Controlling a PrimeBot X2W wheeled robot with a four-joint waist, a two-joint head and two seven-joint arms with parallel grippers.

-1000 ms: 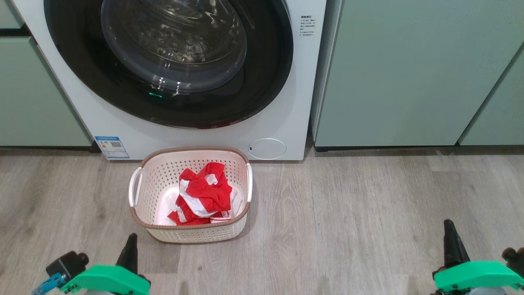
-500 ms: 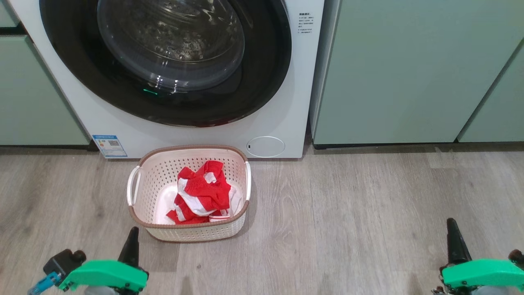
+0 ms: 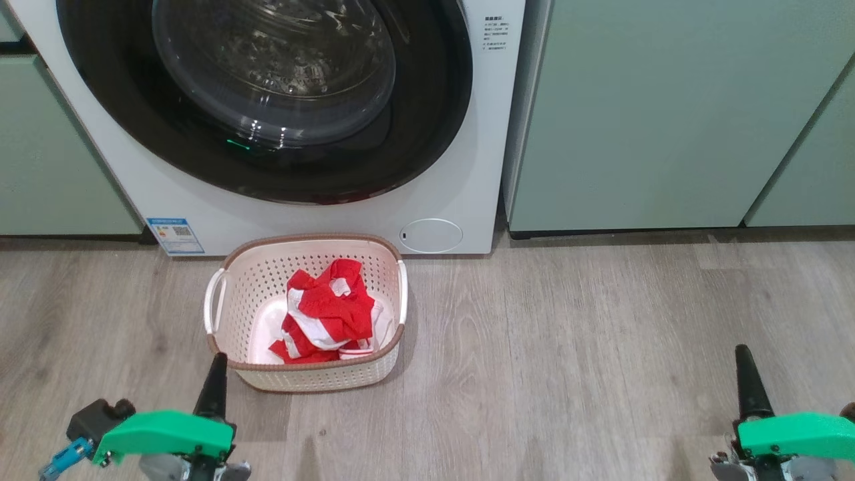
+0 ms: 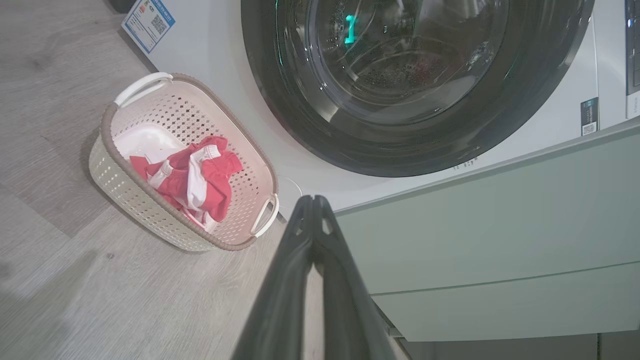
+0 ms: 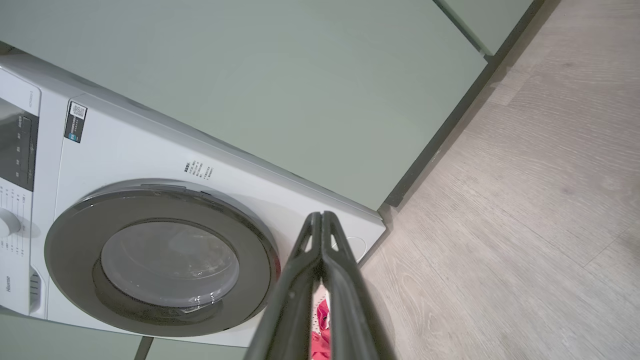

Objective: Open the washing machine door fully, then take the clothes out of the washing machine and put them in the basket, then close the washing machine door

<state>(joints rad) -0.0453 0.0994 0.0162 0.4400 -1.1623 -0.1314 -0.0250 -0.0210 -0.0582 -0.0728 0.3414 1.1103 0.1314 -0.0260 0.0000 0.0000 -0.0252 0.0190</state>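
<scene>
The white washing machine (image 3: 461,167) fills the upper left of the head view, and its black-rimmed door (image 3: 427,113) with domed glass lies shut against the front. On the wood floor just before it stands the cream basket (image 3: 230,304), holding the red and white clothes (image 3: 327,314). My left gripper (image 3: 215,374) is shut and empty, low at the bottom left, just short of the basket's near left corner. Far right, my right gripper (image 3: 747,367) is also shut and empty over bare floor. The left wrist view shows the basket (image 4: 125,175), clothes (image 4: 192,175) and door (image 4: 525,115); the right wrist view shows the door (image 5: 75,240).
Pale green cabinets (image 3: 668,113) flank the machine on the right, and another cabinet (image 3: 47,147) stands on the left. A blue label (image 3: 175,235) and a small round flap (image 3: 431,235) sit low on the machine's front. Grey wood floor (image 3: 568,347) stretches between the grippers.
The whole head view has shifted slightly up and left, so the camera has moved. Both grippers sit a little higher in view, still shut. The basket and clothes keep their places.
</scene>
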